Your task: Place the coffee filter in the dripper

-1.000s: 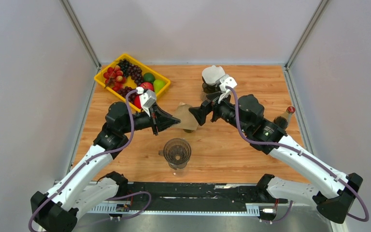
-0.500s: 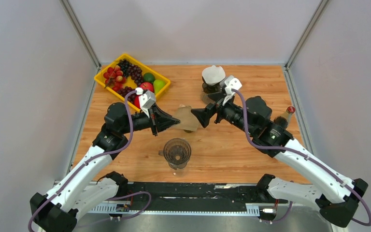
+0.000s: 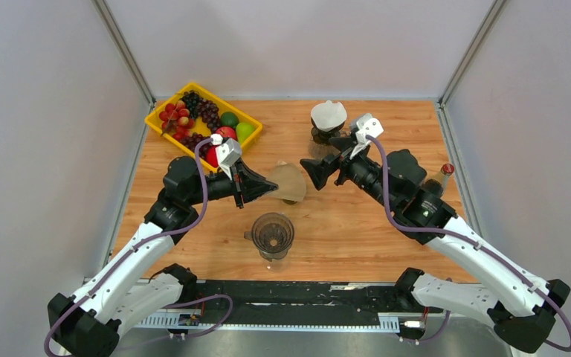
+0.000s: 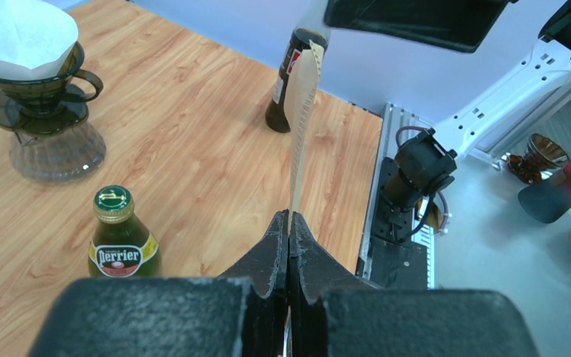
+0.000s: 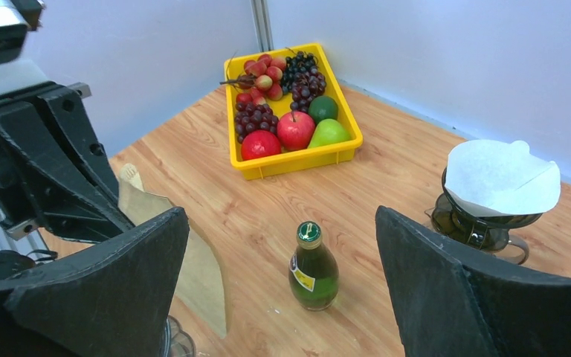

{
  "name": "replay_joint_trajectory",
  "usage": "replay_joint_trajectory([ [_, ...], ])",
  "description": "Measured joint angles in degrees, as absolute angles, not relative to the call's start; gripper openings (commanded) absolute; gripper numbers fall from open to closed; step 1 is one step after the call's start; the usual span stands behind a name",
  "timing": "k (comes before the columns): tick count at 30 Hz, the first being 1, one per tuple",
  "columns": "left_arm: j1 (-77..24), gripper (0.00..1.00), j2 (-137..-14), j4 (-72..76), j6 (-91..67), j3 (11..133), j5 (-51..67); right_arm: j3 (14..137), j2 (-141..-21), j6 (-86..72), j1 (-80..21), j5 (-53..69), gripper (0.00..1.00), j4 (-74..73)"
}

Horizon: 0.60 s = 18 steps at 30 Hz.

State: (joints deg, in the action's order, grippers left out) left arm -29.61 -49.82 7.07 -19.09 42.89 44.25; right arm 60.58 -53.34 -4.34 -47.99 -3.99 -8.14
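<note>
The left gripper (image 3: 271, 187) has its jaws clenched tight on one edge of the brown coffee filter (image 3: 288, 182). The right gripper (image 3: 311, 172), jaws spread wide and holding nothing, has drawn back a little to the right since a moment ago and now stands just clear of the paper. The filter hangs in the air over the wooden surface (image 3: 357, 223), beyond the empty glass dripper (image 3: 273, 235) and not in it, and close by stands a small green bottle (image 4: 121, 239) whose label reads "Perrier".
</note>
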Motion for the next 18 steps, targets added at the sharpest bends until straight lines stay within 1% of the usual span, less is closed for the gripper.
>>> replay_joint_trajectory([
  [7,-29.61,0.0,-49.82,7.07,-19.09,42.89,44.73,60.58,-56.31,-2.55,-47.99,-2.02,1.0,-8.19],
  [18,-29.61,0.0,-49.82,7.05,-18.9,42.89,46.83,60.58,-56.45,0.78,-47.99,0.71,1.0,-8.21],
])
